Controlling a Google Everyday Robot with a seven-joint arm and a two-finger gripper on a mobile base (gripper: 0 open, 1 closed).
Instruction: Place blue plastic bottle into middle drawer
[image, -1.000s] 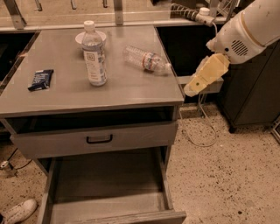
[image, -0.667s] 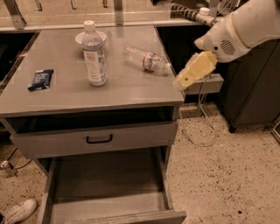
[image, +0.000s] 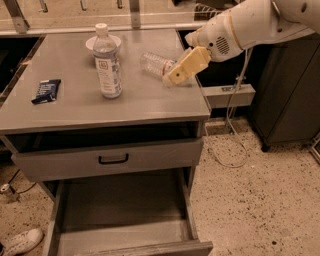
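Lab-like workroom: grey metal cabinet (image: 135, 102), speckled floor (image: 260, 205) (cables (image: 229, 120) trailing); end effector (image: 173, 77) over the cabinet's right side.

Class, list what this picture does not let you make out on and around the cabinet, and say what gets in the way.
1. Camera view: the tool, over the right rear of the cabinet top, hides one end of the lying clear bottle.
2. Label print on the blue plastic bottle is too small to read.
3. The front of the middle drawer is cut off by the bottom edge.

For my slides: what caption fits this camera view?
Gripper over the cabinet top, right of the upright blue plastic bottle; middle drawer open below.
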